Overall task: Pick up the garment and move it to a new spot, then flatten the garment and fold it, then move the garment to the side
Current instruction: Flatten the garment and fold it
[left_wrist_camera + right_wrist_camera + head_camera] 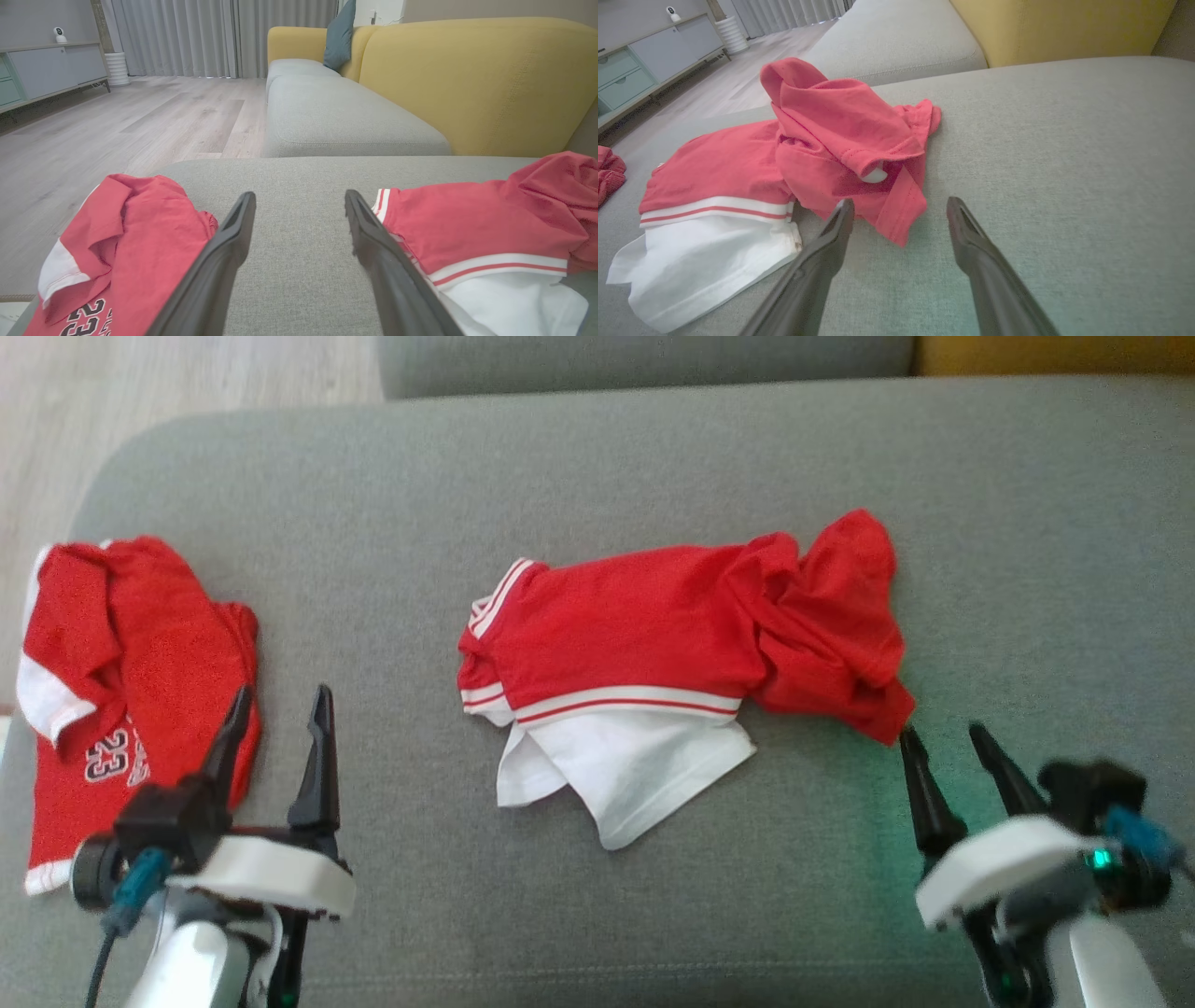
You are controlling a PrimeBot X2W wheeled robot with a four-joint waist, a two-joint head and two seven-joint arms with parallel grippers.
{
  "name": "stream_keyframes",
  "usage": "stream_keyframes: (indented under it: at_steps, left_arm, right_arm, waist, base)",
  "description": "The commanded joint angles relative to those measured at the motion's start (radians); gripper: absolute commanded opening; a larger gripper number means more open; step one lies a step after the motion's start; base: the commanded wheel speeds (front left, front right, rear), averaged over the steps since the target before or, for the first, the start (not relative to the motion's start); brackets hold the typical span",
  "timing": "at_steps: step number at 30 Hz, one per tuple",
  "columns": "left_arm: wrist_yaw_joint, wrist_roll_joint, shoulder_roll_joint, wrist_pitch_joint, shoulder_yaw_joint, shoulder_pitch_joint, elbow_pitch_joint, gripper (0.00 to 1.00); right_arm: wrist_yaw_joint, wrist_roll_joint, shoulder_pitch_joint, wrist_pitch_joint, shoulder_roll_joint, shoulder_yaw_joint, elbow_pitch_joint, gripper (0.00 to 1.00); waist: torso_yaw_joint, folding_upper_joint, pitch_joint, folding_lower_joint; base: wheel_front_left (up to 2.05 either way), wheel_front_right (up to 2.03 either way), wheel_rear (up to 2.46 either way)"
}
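A crumpled red garment (pixel 635 625) with white stripes and a white part at its near edge lies in the middle of the grey cushion (pixel 597 457). It also shows at the right of the left wrist view (pixel 467 224) and left of centre in the right wrist view (pixel 738 163). My left gripper (pixel 284 693) (pixel 300 195) hovers open over bare cushion, to the garment's left. The right gripper (pixel 941 731) (pixel 901 201) is open too, its fingertips just short of the garment's bunched red corner (pixel 896 224). Neither gripper holds anything.
A second red garment (pixel 131 635) (pixel 140 224) printed "23" lies at the cushion's left edge, beside my left gripper. Beyond the cushion are a yellow sofa back (pixel 467 84), another grey seat (pixel 327 112), wooden floor (pixel 117 121) and a low cabinet (pixel 51 65).
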Motion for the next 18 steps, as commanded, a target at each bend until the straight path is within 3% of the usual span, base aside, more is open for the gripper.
stream_keyframes:
  at_steps: [1, 13, 14, 16, 17, 18]
  left_arm:
    - [-0.004, 0.001, 0.027, -0.004, 0.04, -0.063, -0.026, 1.0]
    - [-0.026, 0.007, 0.008, -0.01, 0.04, -0.133, 0.005, 1.0]
    - [-0.027, 0.009, 0.006, -0.01, 0.041, -0.135, 0.007, 1.0]
    - [-0.029, 0.011, 0.003, -0.01, 0.042, -0.138, 0.01, 1.0]
    - [-0.03, 0.012, 0.002, -0.01, 0.043, -0.139, 0.012, 1.0]
    - [-0.031, 0.013, 0.001, -0.011, 0.044, -0.14, 0.013, 1.0]
  right_arm:
    - [-0.001, 0.009, -0.078, 0.018, -0.006, 0.028, -0.026, 1.0]
    - [-0.001, 0.024, -0.218, 0.117, -0.006, 0.043, 0.036, 1.0]
    - [-0.001, 0.027, -0.224, 0.117, -0.006, 0.045, 0.038, 0.82]
    - [-0.001, 0.035, -0.234, 0.108, -0.006, 0.05, 0.033, 0.1]
    - [-0.001, 0.035, -0.236, 0.099, -0.006, 0.051, 0.027, 0.0]
    - [-0.001, 0.034, -0.236, 0.094, -0.006, 0.049, 0.023, 0.0]
  waist:
    - [0.011, 0.0, 0.028, 0.0]
    - [0.041, 0.0, 0.106, 0.0]
    - [0.042, 0.0, 0.108, 0.0]
    - [0.042, 0.0, 0.112, 0.0]
    - [0.043, 0.0, 0.113, 0.0]
    - [0.043, 0.0, 0.113, 0.0]
  base:
    - [0.0, 0.0, 0.0]
    - [0.0, 0.0, 0.0]
    - [0.0, 0.0, 0.0]
    - [0.0, 0.0, 0.0]
    - [0.0, 0.0, 0.0]
    - [0.0, 0.0, 0.0]
